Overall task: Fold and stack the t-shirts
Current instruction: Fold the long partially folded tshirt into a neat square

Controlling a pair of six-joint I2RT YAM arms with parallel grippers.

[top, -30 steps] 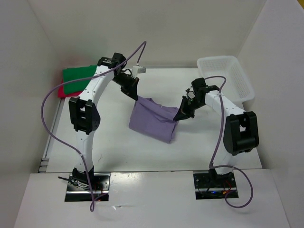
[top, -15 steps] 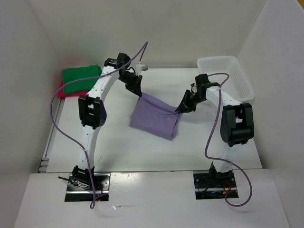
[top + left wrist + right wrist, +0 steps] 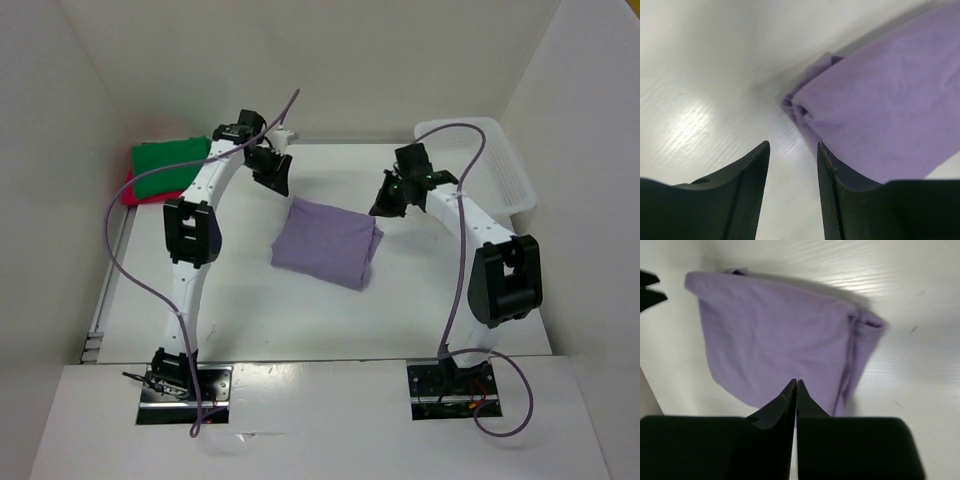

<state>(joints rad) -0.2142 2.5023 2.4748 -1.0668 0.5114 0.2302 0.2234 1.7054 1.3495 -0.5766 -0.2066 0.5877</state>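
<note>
The lavender t-shirt (image 3: 327, 243) lies folded flat in the middle of the table, also filling the right of the left wrist view (image 3: 890, 110) and the centre of the right wrist view (image 3: 775, 345). My left gripper (image 3: 273, 175) hovers just beyond its far left corner, open and empty (image 3: 792, 150). Above the far right corner hangs my right gripper (image 3: 382, 205), shut with nothing in it (image 3: 796, 385). At the far left the green t-shirt (image 3: 170, 165) rests folded on the red t-shirt (image 3: 130, 195).
A white plastic basket (image 3: 490, 165) stands at the far right, close behind the right arm. White walls enclose the table on the left, back and right. The purple cables arc over both arms.
Both grippers have let go of the lavender shirt's far corners and moved away. The cloth dropped flat onto the table. The left jaws opened; the right jaws closed again.
</note>
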